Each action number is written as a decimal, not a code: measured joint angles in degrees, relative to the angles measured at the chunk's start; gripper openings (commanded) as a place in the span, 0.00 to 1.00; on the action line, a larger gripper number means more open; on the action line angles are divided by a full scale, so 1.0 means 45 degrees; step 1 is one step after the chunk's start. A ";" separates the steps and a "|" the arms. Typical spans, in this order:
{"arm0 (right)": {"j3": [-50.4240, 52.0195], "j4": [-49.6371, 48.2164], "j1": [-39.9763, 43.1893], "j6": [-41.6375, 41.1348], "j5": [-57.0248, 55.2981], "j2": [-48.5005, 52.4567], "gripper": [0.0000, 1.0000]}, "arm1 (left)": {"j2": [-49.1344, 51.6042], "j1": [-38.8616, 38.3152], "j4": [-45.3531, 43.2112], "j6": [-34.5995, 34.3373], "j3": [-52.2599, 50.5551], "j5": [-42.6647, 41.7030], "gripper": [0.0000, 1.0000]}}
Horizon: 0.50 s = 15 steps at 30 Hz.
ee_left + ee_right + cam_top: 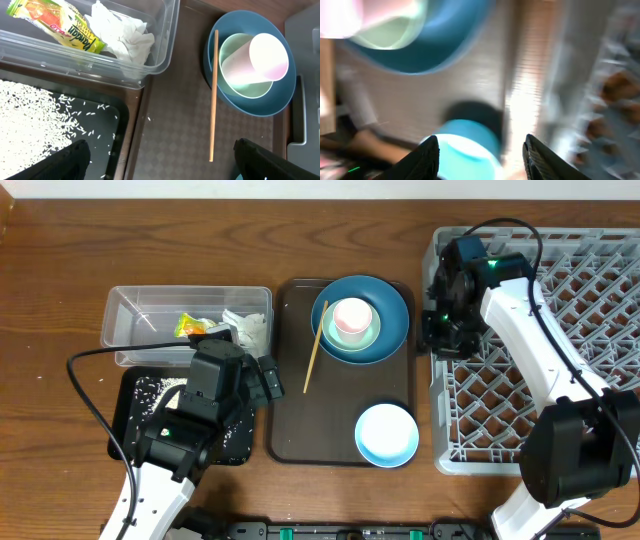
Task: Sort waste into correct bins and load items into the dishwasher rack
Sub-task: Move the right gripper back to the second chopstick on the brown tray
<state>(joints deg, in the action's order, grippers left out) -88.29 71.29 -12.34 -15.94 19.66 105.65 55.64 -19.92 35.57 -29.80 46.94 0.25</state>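
Observation:
The clear tub [130, 310] holds the yellow-green wrapper [190, 326] and the white napkin [248, 328]; both also show in the left wrist view, wrapper [60, 27] and napkin [125, 37]. Rice [30, 115] lies in the black tray [125, 405]. The pink cup [350, 317] lies in the mint bowl [366, 340] on the blue plate [388, 330]. One chopstick [315, 350] leans on the plate; I see no second. The pale blue bowl [387, 434] sits below. My left gripper [160, 160] is open and empty over the tray's edge. My right gripper [482, 155] is open at the rack's [560, 310] left edge.
The plate, bowls and chopstick rest on a dark brown serving tray [290, 430] between the bins and the rack. The right wrist view is motion-blurred; it shows the pale blue bowl [470, 145] and the plate [435, 55]. A black cable [85, 395] loops left of the black tray.

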 measured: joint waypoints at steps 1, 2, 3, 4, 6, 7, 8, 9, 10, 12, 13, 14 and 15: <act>0.0000 -0.0155 -0.0005 -0.0117 0.0675 0.0000 0.75 | 0.0000 0.0000 0.0000 0.0000 0.0000 0.0000 0.95; 0.0000 -0.0233 -0.0019 -0.0335 0.1151 0.0000 0.99 | 0.0000 0.0000 0.0000 0.0000 0.0000 0.0000 0.95; 0.0000 -0.0301 -0.0024 -0.0534 0.1681 0.0000 0.99 | 0.0000 0.0000 0.0000 0.0000 0.0000 0.0000 0.95; 0.0000 -0.0350 -0.0039 -0.0777 0.2030 0.0000 0.99 | 0.0000 0.0000 0.0000 0.0000 0.0000 0.0000 0.95; 0.0000 -0.0408 -0.0141 -0.1418 0.2545 0.0000 0.99 | 0.0000 0.0000 0.0000 0.0000 0.0000 0.0000 0.95; 0.0000 -0.0481 -0.0277 -0.1821 0.2749 0.0000 0.95 | 0.0000 0.0000 0.0000 0.0000 0.0000 0.0000 0.95; 0.0000 -0.0588 -0.0403 -0.2050 0.2909 0.0000 0.86 | 0.0000 0.0000 0.0000 0.0000 0.0000 0.0000 0.95; 0.0000 -0.0772 -0.0602 -0.2312 0.3007 0.0000 0.82 | 0.0000 0.0000 0.0000 0.0000 0.0000 0.0000 0.95; -0.0005 -0.0986 -0.0792 -0.2637 0.3099 0.0000 0.77 | 0.0000 0.0000 0.0000 0.0000 0.0000 0.0000 0.95; -0.0005 -0.1350 -0.1282 -0.3371 0.3089 0.0000 0.68 | 0.0000 0.0000 -0.0015 -0.0005 0.0000 0.0000 0.95; -0.0005 -0.1554 -0.1593 -0.3910 0.2953 0.0000 0.66 | 0.0000 0.0000 -0.0015 -0.0039 0.0000 0.0000 0.95; -0.0005 -0.1758 -0.1880 -0.4284 0.2812 0.0000 0.65 | 0.0000 0.0000 -0.0015 -0.0049 0.0000 0.0000 0.95; -0.0005 -0.1938 -0.2118 -0.4619 0.2667 0.0000 0.65 | 0.0000 0.0000 -0.0019 -0.0058 0.0000 0.0000 0.95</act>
<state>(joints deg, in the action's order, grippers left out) -88.31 62.57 -21.87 -36.73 31.66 105.65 55.64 -19.92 35.48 -30.06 46.94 0.25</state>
